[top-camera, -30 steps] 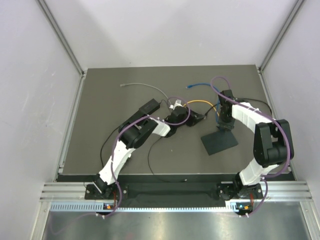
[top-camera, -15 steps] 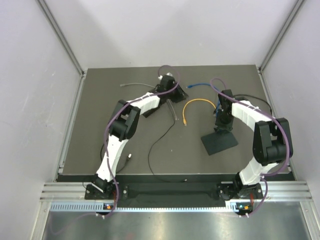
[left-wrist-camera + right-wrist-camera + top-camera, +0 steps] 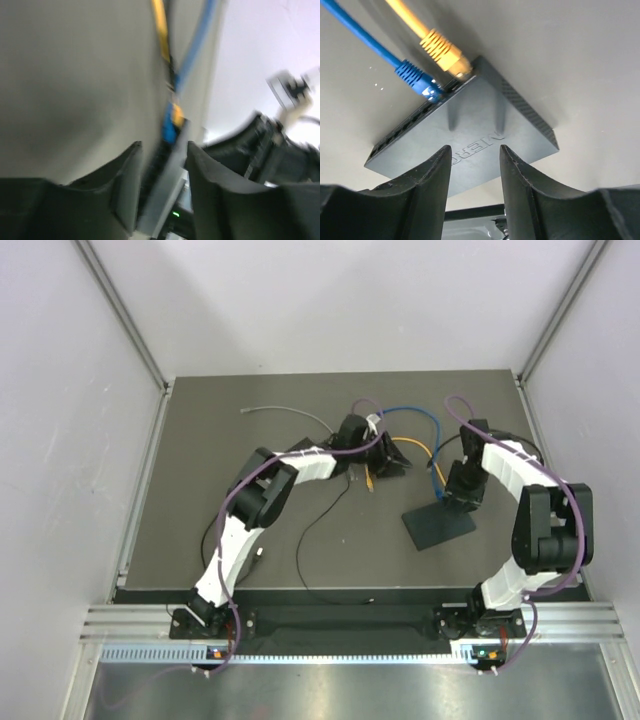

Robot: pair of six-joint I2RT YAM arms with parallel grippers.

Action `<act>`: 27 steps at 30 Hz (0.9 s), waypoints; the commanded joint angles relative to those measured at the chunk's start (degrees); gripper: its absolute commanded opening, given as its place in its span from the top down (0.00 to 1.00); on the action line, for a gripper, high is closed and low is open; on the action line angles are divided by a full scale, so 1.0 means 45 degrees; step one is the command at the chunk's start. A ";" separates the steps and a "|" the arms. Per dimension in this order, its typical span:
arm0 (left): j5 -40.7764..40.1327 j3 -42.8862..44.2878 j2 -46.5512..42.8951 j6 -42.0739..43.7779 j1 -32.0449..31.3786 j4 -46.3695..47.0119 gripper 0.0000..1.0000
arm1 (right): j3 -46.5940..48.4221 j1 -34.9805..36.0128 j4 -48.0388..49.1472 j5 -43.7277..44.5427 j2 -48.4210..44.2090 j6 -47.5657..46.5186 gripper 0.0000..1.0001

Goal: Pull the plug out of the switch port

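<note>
While blue plug [image 3: 412, 75] and yellow plug [image 3: 440, 50] sit in the switch [image 3: 520, 125] ports, right gripper [image 3: 475, 150] and left gripper [image 3: 163, 146] stand parted, both empty.

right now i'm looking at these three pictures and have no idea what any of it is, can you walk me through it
These are two robot arms bolted at the near edge of a dark table. The wide picture looks down from above and behind them, with the left arm on the left and the right arm on the right. The other two pictures come from small cameras on the wrists, so the dark prongs at the bottom are each gripper's own fingers.

On the table lies a flat black network switch, with a blue plug and a yellow plug side by side in its ports. A loose grey cable and a thin black cord lie there too.

The left gripper and the right gripper both have their jaws apart and hold nothing. The left wrist picture is blurred.
</note>
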 commanded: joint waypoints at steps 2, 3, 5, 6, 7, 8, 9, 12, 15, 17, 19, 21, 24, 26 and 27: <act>0.0888 -0.1010 -0.0106 -0.3174 -0.0597 0.4586 0.42 | 0.0417 -0.0531 -0.0240 -0.0158 -0.0372 -0.0300 0.55; 0.0829 -0.1050 0.0147 -0.3374 -0.0850 0.5287 0.41 | 0.0379 -0.0550 -0.0181 -0.0177 -0.0371 -0.0338 0.55; 0.0634 -0.0914 0.0382 -0.3435 -0.1125 0.5255 0.41 | 0.0339 -0.0570 0.0014 -0.0080 -0.0352 -0.0339 0.55; 0.0440 -0.0855 0.0558 -0.3415 -0.1377 0.5332 0.41 | 0.0301 -0.0609 0.0053 -0.0002 -0.0294 -0.0223 0.55; 0.0341 -0.0874 0.0598 -0.3357 -0.1496 0.5371 0.42 | 0.0262 -0.1054 0.0208 0.0057 -0.0313 -0.0183 0.55; 0.0185 -0.0855 0.0676 -0.3260 -0.1710 0.5314 0.43 | 0.0242 -0.1116 0.0287 0.0077 -0.0255 -0.0086 0.56; 0.0010 -0.0816 0.0754 -0.3201 -0.1789 0.5294 0.44 | 0.0261 -0.1175 0.0327 0.0058 -0.0216 -0.0027 0.56; -0.0148 -0.0582 0.0930 -0.2791 -0.2062 0.4826 0.49 | 0.0397 -0.1293 0.0444 -0.0059 -0.0079 0.0032 0.58; -0.0460 -0.0523 0.0989 -0.2381 -0.2238 0.4221 0.51 | 0.0379 -0.1293 0.0502 -0.0001 0.0077 0.0072 0.60; -0.0753 -0.0504 0.1067 -0.2185 -0.2355 0.4219 0.52 | 0.0301 -0.1293 0.0639 -0.0098 0.0155 0.0091 0.61; -0.0773 -0.0308 0.1204 -0.2107 -0.2376 0.4219 0.54 | 0.0203 -0.1293 0.0717 -0.0137 0.0214 0.0091 0.61; -0.1104 -0.0327 0.1301 -0.1931 -0.2434 0.4239 0.54 | 0.0067 -0.1293 0.0873 -0.0157 0.0273 0.0110 0.62; -0.1241 -0.0036 0.1613 -0.1813 -0.2435 0.4221 0.55 | 0.0008 -0.1293 0.0893 -0.0099 0.0293 0.0052 0.63; -0.1339 0.0140 0.1847 -0.1891 -0.2473 0.4239 0.55 | -0.0031 -0.1293 0.0913 -0.0021 0.0234 -0.0006 0.63; -0.1320 0.0373 0.1926 -0.1930 -0.2493 0.4162 0.55 | -0.0051 -0.1293 0.0913 -0.0040 0.0253 -0.0007 0.63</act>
